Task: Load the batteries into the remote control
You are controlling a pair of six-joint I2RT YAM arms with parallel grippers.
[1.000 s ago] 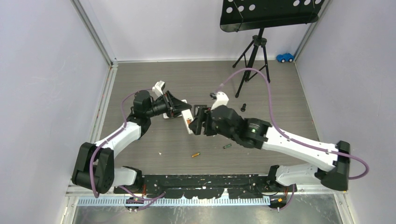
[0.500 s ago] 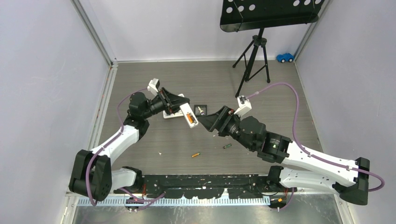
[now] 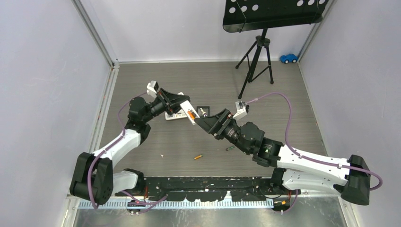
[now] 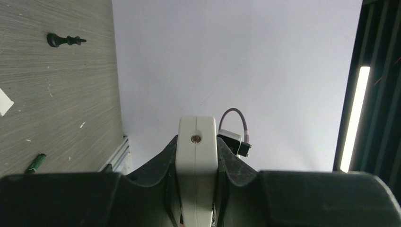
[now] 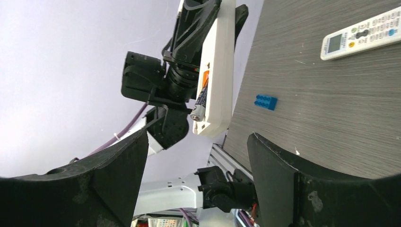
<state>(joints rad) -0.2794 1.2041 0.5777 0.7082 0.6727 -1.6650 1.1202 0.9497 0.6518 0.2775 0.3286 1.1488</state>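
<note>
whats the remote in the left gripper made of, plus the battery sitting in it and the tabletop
Remote control: looks like moulded plastic, smooth matte off-white shell, rounded corners.
Battery: likely a metal can under printed wrap, judging by the bare silvery end and orange-and-dark label.
Table: probably wood-look laminate, matte grey with fine grain streaks.
</note>
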